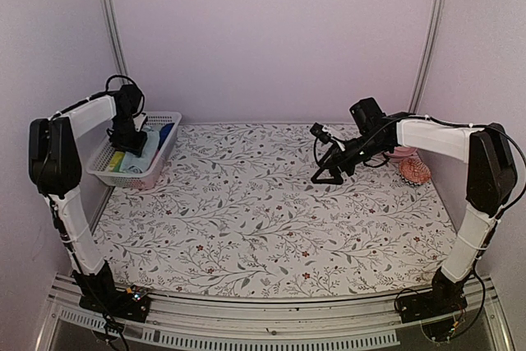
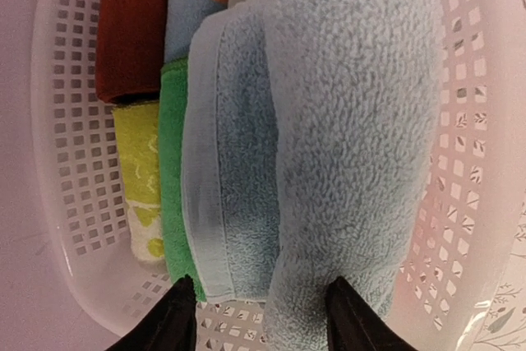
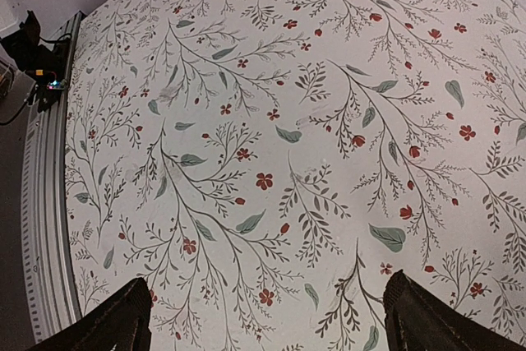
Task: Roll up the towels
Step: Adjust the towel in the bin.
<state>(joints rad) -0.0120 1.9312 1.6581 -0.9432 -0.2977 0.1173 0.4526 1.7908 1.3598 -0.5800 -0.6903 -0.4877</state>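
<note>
The pale blue towel (image 2: 329, 121) lies loosely rolled in the white basket (image 2: 66, 162), on top of other rolls. My left gripper (image 2: 263, 314) reaches down into the basket (image 1: 123, 177) with its jaws part open around the towel's near end. The right fingertip (image 2: 349, 310) dents the fluffy cloth and the left one sits beside the hem. A bit of the pink towel (image 1: 401, 154) shows at the far right, behind the right arm. My right gripper (image 1: 327, 177) hangs wide open above the bare tablecloth (image 3: 271, 162), holding nothing.
Red (image 2: 131, 30), yellow (image 2: 140, 178) and green (image 2: 174, 187) rolls lie beside the blue towel in the basket. A reddish patterned bundle (image 1: 415, 172) sits by the right wall. The basket stands against the left wall at the back.
</note>
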